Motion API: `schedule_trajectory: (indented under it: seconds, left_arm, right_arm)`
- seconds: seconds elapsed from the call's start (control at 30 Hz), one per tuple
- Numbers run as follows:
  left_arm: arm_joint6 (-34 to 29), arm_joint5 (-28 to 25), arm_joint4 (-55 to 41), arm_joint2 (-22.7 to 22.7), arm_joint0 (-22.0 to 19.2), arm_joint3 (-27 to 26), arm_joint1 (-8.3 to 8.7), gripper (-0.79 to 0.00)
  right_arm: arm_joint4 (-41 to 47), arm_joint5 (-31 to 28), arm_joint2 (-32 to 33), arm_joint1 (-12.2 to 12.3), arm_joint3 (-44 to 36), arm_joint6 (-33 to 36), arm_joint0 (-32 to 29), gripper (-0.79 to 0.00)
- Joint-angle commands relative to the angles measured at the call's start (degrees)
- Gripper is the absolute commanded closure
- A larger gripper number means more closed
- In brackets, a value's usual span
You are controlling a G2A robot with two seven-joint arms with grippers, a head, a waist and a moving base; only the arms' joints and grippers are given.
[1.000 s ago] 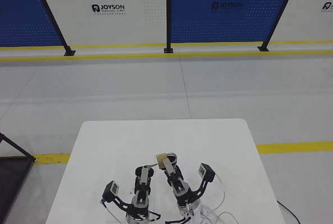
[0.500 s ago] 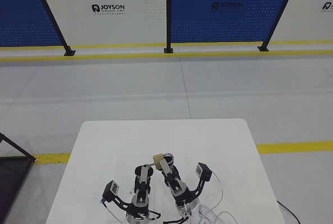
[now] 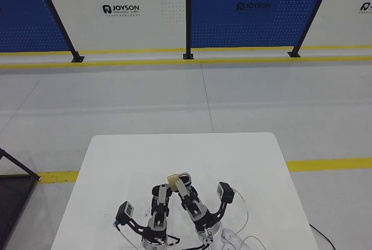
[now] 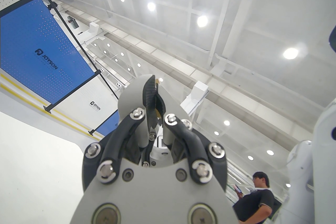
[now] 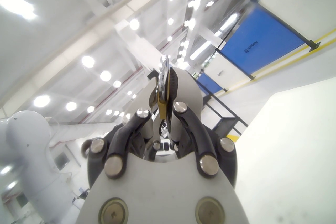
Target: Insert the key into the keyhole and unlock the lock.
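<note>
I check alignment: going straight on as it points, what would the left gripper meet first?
Probably nothing: beyond the left gripper the way looks free. The padlock in the right gripper sits close beside it, depth unclear.

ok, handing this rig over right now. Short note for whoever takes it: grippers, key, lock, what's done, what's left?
Left gripper: shut on a small brass piece, apparently the key.
Right gripper: shut on the lock, with the shackle sticking out past the fingertips.
Position: both are held above the table, tips close together, near the robot's edge.
Done: key and lock are each gripped and held close together.
Left: cannot tell whether the key has entered the lock. Check insertion, then turn to unlock.
</note>
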Motion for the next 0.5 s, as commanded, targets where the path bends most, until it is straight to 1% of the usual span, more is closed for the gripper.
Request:
schedule_trajectory:
  seconds: [0.0, 0.1, 0.17, 0.2, 0.23, 0.27, 0.33, 0.37, 0.4, 0.47]
  left_arm:
    - [-0.04, -0.05, 0.01, -0.03, 0.08, -0.13, 0.04, -0.523]
    - [-0.14, -0.15, -0.04, -0.08, 0.24, -0.35, 0.11, -0.536]
    - [-0.13, -0.14, -0.06, -0.17, 0.41, -0.61, 0.15, -0.526]
    - [-0.14, -0.14, 0.0, -0.26, 0.55, -0.72, 0.18, -0.496]
    - [-0.22, -0.23, 0.13, -0.4, 0.74, -0.83, 0.23, -0.434]
    - [-0.55, -0.56, 0.12, -0.58, 0.97, -0.99, 0.29, -0.425]
    - [-1.44, -1.45, 0.4, -1.31, 1.47, -0.97, 0.48, -0.372]
    - [-2.31, -2.32, 0.52, -1.86, 1.62, -0.86, 0.63, -0.36]
    - [-3.55, -3.56, 0.5, -2.45, 1.76, -0.72, 0.82, -0.323]
    - [-5.51, -5.53, -0.73, -4.02, 2.23, -0.73, 1.17, -0.311]
  right_arm:
    - [0.16, -0.13, 0.19, 0.03, -0.15, 0.07, -0.14, 0.0]
    - [0.31, -0.3, 0.45, 0.06, -0.35, 0.18, -0.33, 0.0]
    - [0.47, -0.44, 0.69, 0.1, -0.5, 0.27, -0.45, 0.0]
    - [0.57, -0.53, 0.86, 0.13, -0.58, 0.33, -0.5, 0.0]
    - [0.7, -0.67, 1.08, 0.18, -0.67, 0.44, -0.58, 0.0]
    - [0.92, -0.84, 1.33, 0.26, -0.75, 0.71, -0.7, 0.0]
    - [1.3, -1.22, 2.05, 0.49, -1.04, 1.72, -0.93, 0.0]
    - [1.27, -1.28, 2.5, 0.66, -1.23, 2.48, -1.07, 0.0]
    - [1.2, -1.18, 3.03, 0.83, -1.47, 3.26, -1.24, 0.0]
    - [1.52, -1.56, 3.92, 1.16, -2.26, 4.4, -1.84, 0.0]
